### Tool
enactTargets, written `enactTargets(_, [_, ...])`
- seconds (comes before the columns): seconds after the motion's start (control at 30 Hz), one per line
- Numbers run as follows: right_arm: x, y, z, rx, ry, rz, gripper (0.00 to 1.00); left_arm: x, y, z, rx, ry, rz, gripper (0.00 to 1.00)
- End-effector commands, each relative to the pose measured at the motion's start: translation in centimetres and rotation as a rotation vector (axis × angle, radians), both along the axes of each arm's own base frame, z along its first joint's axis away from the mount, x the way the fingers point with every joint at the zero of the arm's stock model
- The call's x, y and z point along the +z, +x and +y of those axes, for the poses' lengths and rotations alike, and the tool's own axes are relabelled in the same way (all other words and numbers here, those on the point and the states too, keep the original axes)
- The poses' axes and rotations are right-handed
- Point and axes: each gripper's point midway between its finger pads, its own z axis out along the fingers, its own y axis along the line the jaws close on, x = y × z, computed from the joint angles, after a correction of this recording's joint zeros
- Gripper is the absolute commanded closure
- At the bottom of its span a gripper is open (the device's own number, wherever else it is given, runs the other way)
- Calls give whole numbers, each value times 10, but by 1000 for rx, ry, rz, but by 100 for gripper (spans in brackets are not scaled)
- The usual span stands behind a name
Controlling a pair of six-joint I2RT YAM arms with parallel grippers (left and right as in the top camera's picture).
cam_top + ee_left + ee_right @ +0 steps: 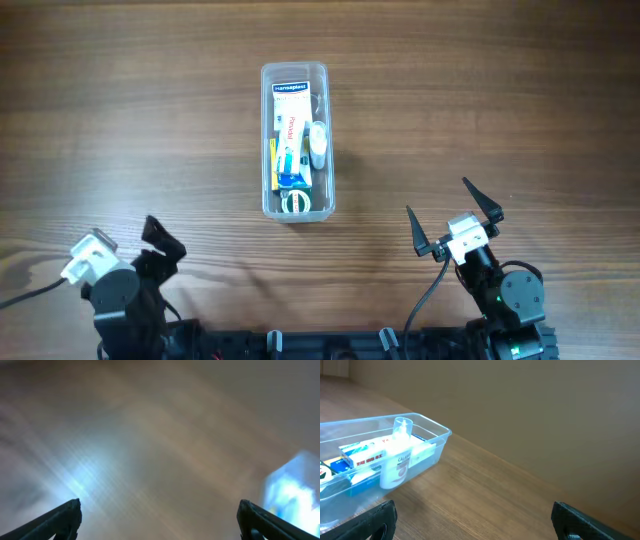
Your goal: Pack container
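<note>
Container (295,68) on worktop (500,100), items (292,130) inside.
Left gripper (159,505) and right gripper (437,200) well apart from it: jaws spread wide, holding nothing, touching nothing.

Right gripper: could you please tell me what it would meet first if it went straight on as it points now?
Probably bare table; the container lies left of the right gripper's line, though depth is unclear.
</note>
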Motion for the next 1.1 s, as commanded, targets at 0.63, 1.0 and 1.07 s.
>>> enactTargets(0.63, [3, -2, 2, 14, -1, -17, 0, -23, 62, -39, -256, 29, -335, 0])
enactTargets(1.0, [3, -2, 2, 14, -1, -17, 0, -29, 66, -45, -296, 77, -341, 0])
enactTargets(1.07, [3, -2, 2, 14, -1, -17, 0, -29, 66, -45, -297, 77, -342, 0])
